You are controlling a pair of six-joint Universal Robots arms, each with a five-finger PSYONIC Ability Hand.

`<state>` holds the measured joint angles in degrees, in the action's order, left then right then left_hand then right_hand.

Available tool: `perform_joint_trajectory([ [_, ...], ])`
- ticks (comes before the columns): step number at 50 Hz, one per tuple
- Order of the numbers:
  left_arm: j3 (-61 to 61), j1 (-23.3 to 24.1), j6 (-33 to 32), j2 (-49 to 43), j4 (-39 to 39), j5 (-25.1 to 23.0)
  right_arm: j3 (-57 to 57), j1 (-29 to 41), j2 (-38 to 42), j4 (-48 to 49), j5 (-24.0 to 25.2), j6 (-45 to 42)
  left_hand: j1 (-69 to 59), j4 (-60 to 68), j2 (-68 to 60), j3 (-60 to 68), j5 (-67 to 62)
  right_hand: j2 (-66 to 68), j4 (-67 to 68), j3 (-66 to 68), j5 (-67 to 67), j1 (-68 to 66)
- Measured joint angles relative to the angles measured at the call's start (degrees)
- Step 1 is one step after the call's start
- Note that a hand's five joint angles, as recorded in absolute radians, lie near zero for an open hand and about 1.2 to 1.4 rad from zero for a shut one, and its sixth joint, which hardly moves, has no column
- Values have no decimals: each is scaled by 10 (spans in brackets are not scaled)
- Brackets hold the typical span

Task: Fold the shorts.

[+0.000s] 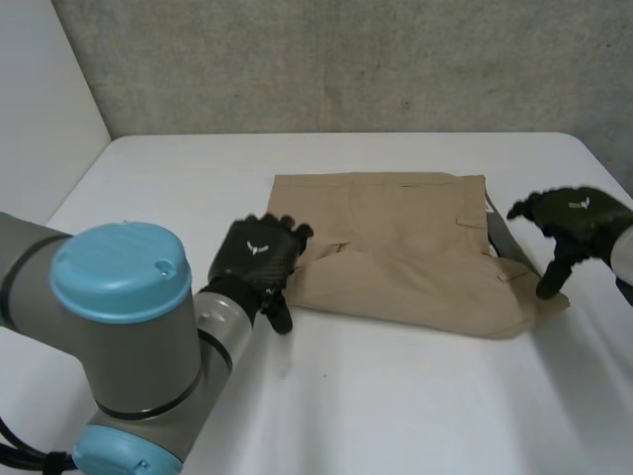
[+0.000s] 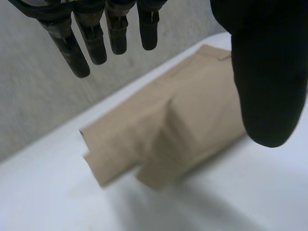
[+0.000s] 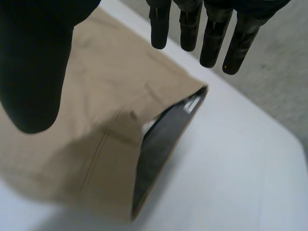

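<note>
The left robot hand [image 1: 259,259] hangs spread wide at the leg end of the shorts [image 1: 406,247]. Its fingers [image 2: 91,43] are straight and its thumb [image 2: 269,72] stands well apart from them. Nothing is held between them, and the cloth lies below and beyond the fingertips. From the head view it sits right at the edge of the cloth; I cannot tell whether it touches.

The right robot hand [image 1: 574,220] is at the other end, over the waistband [image 3: 161,144], whose dark inner side gapes open beneath it. Its fingers [image 3: 211,33] are also straight and its thumb is held wide, so it grips nothing. The thumb points down beside the shorts' corner nearest the table's front and right edges; contact there is unclear.

The shorts lie flat on the middle of the table [image 1: 396,406], somewhat toward the far edge. Their long axis runs parallel to that edge, with the legs toward the table's left edge and the waist toward its right. Each hand is therefore placed at one short end and neither is clearly nearer.

As I judge it, the next fold would carry the near long side over the far one. First, both hands have to come down and pinch the near corners of the cloth.
</note>
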<state>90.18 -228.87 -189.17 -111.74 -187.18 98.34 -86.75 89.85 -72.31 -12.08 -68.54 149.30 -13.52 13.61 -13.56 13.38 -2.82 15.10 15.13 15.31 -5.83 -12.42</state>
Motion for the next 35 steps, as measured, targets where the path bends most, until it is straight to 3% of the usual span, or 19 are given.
perform_joint_trajectory([
  [8, -20, -6, 33, -66, 8, 0, -81, -41, 7, 54, 49, -70, -10, 11, -10, 10, -21, 38, 44, 41, -33, -44],
  [20, -90, -18, 28, -149, -9, 0, -111, -40, 56, 162, 48, -91, -57, 54, -52, 54, -62, 213, 211, 211, -190, -190],
  [21, -104, -21, 27, -162, -12, 0, -109, -39, 72, 172, 47, -91, -97, 91, -90, 92, -99, 316, 309, 314, -284, -270],
  [24, -113, -23, 27, -170, -15, 0, -106, -38, 78, 174, 47, -91, -123, 115, -118, 116, -123, 316, 309, 314, -284, -270],
  [25, -121, -25, 26, -176, -20, -1, -103, -38, 84, 175, 46, -90, -268, 248, -253, 254, -253, 489, 487, 484, -448, -391],
  [27, -125, -26, 25, -180, -25, -1, -100, -37, 87, 174, 45, -88, -344, 322, -330, 331, -327, 520, 520, 516, -478, -406],
  [29, -129, -29, 21, -182, -31, -1, -97, -38, 87, 171, 44, -85, -502, 483, -489, 482, -485, 521, 529, 522, -484, -406],
  [35, -120, -40, 8, -151, -25, -1, -100, -39, 61, 157, 41, -78, -513, 546, -545, 543, -520, 521, 529, 522, -484, -406],
])
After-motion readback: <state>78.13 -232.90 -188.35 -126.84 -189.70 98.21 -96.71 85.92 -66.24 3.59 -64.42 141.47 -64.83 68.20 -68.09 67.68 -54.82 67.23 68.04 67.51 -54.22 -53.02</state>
